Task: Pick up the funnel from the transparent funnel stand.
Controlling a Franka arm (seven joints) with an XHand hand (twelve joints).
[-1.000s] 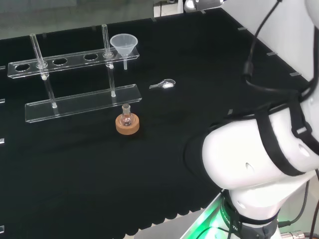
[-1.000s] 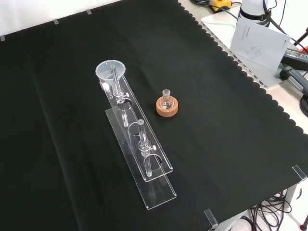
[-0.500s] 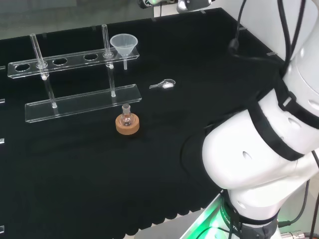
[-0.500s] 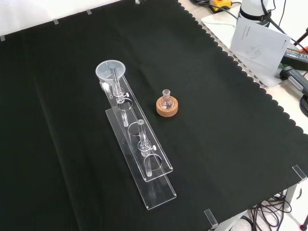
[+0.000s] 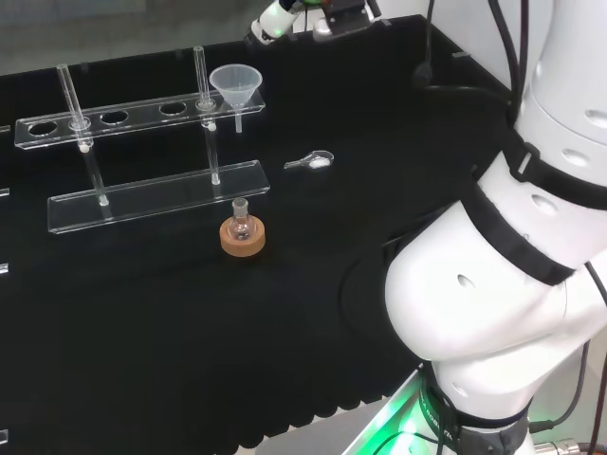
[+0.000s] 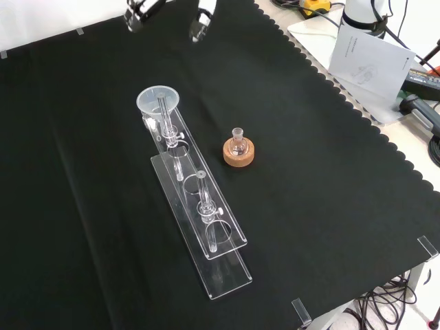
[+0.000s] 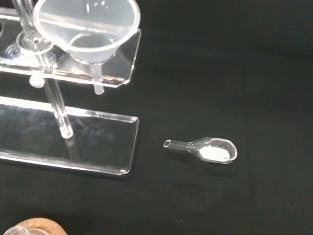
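A clear funnel (image 5: 235, 85) sits in the end hole of the transparent stand's upper shelf (image 5: 123, 116), its stem hanging below the shelf. In the front view the funnel (image 6: 158, 100) is at the far end of the stand (image 6: 206, 227). The hand (image 6: 203, 15) enters at that view's top, above and beyond the funnel, with fingers spread apart and nothing between them. In the head view the hand (image 5: 275, 17) hovers up and to the right of the funnel, apart from it. The wrist view looks down on the funnel (image 7: 88, 27) and the stand's base (image 7: 73, 142).
A small flask on a cork ring (image 5: 242, 233) stands in front of the stand; it is beside the stand in the front view (image 6: 238, 150). A clear scoop with white powder (image 7: 210, 149) lies on the cloth right of the stand. Papers and cables (image 6: 371, 55) lie beyond the cloth's scalloped edge.
The hand has come into the top of the head and front views and moved toward the funnel. The arm's links have swung. The ware has not moved.
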